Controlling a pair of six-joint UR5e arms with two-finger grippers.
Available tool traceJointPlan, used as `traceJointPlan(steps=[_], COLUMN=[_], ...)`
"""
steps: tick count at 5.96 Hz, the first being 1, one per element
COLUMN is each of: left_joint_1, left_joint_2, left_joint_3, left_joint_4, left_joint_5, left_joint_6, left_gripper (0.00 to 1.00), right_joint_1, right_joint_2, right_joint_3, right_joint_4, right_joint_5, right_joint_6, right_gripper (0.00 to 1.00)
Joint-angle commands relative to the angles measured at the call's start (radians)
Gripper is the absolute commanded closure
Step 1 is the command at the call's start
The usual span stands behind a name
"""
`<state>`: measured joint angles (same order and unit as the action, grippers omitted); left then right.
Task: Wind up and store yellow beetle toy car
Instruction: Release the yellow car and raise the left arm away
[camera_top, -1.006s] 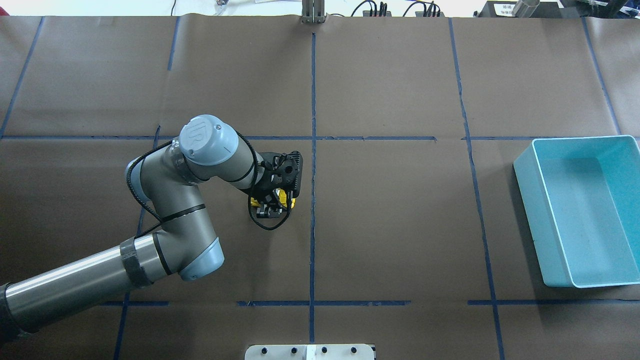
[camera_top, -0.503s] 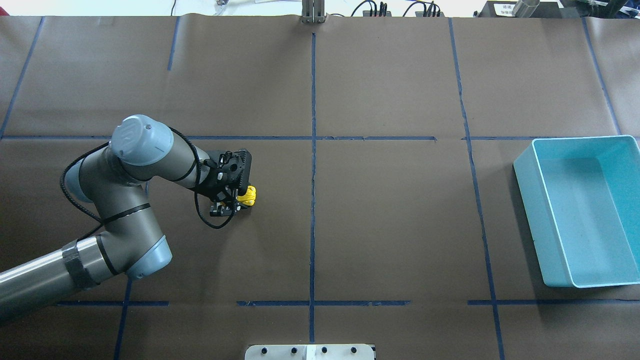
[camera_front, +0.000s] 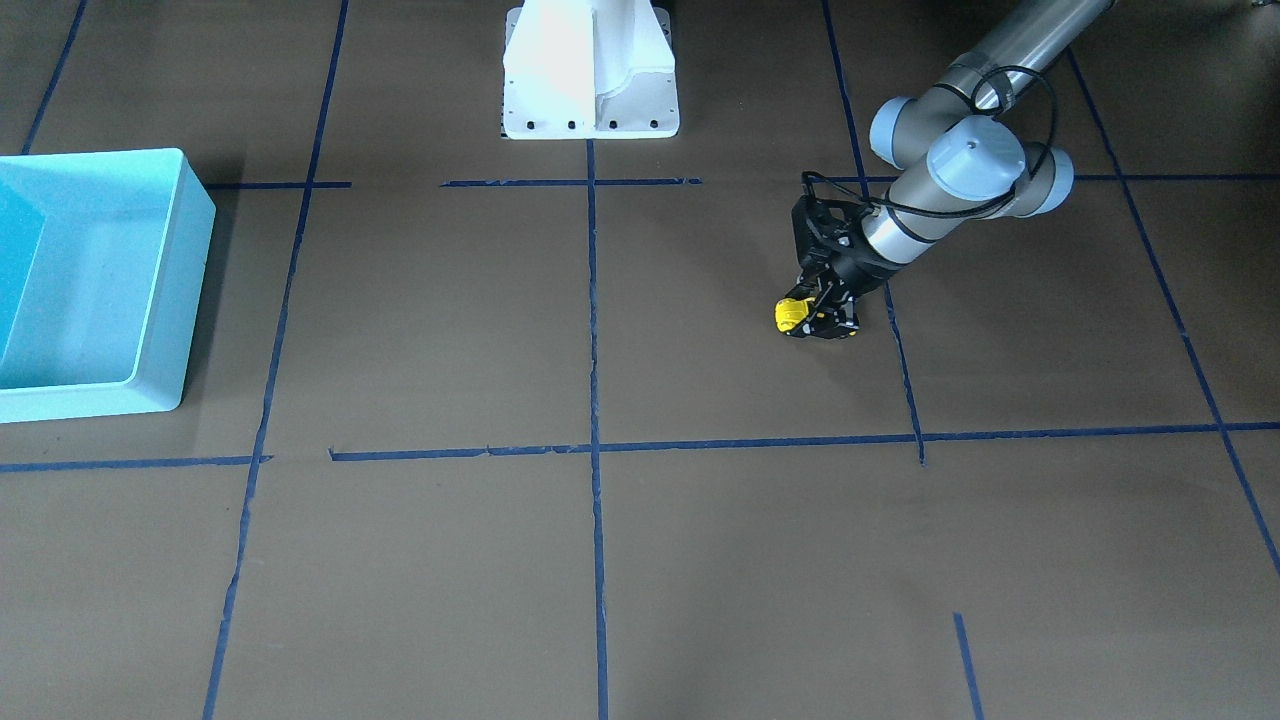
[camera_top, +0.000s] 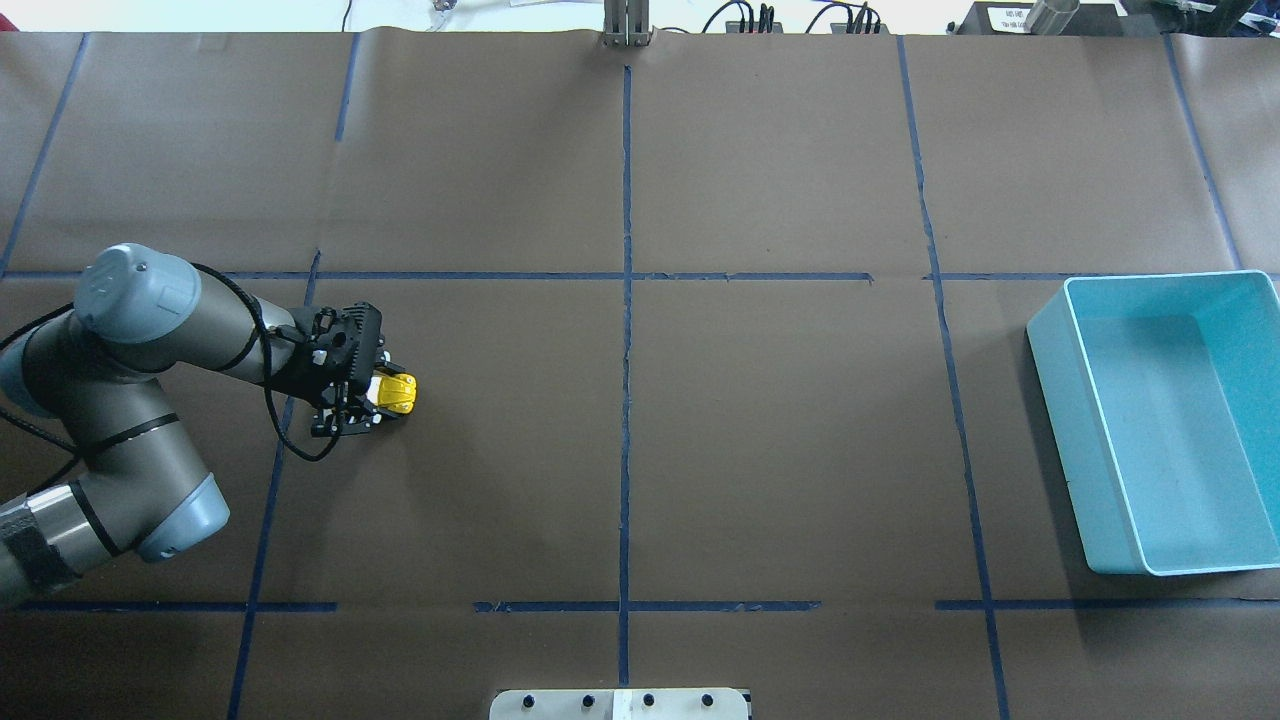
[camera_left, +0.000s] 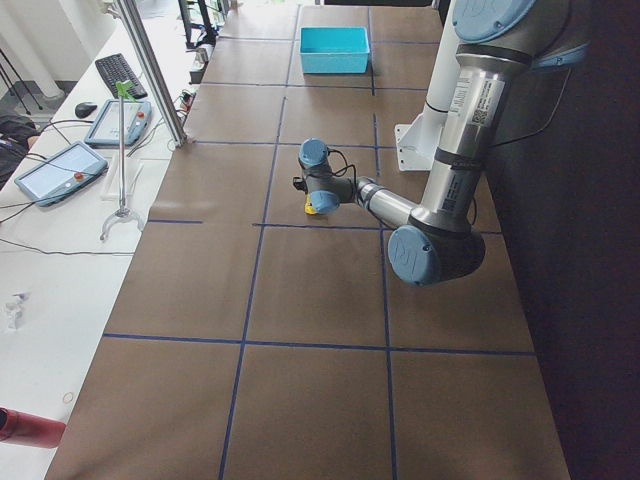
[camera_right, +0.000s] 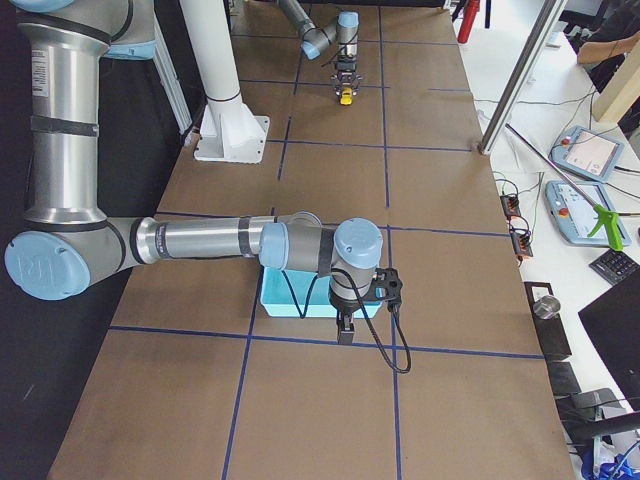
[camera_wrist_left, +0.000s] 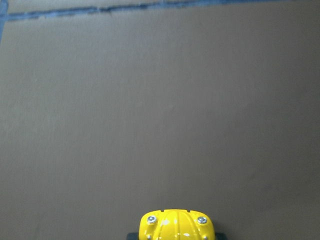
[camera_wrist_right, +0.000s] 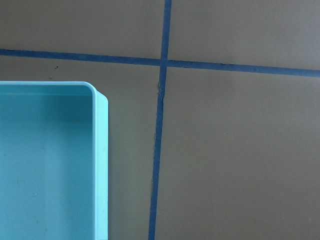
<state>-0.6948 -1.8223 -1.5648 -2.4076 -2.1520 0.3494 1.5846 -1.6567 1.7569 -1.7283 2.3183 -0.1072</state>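
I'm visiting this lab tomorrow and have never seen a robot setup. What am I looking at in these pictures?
This is a robot with two jointed arms, each ending in a two-finger gripper. It works at a table covered in brown paper marked with blue tape lines. Four pictures come from fixed cameras: one above, one across the table, and one at each end. The other two come from cameras on the wrists. The left gripper is closed on the yellow beetle toy car, low at the paper. A turquoise bin stands on the robot's right, with nothing visible inside. The right gripper hangs near the bin's corner, and I cannot tell whether it is open.
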Motion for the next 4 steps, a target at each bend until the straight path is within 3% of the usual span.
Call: traceJointPlan(steps=[1, 4], left_joint_1=[-0.092, -0.129], left_joint_2=[0.047, 0.064], left_joint_3=[0.003, 0.009], left_joint_4=[-0.024, -0.036], left_joint_5=[-0.092, -0.092], left_joint_6=[-0.012, -0.015], left_gripper=[0.00, 0.00], right_joint_1=[0.000, 0.000], right_joint_2=[0.002, 0.002], right_joint_3=[0.001, 0.001], right_joint_4=[0.001, 0.006], right_joint_5=[-0.002, 0.000], right_joint_6=[0.001, 0.003], right_gripper=[0.00, 0.00])
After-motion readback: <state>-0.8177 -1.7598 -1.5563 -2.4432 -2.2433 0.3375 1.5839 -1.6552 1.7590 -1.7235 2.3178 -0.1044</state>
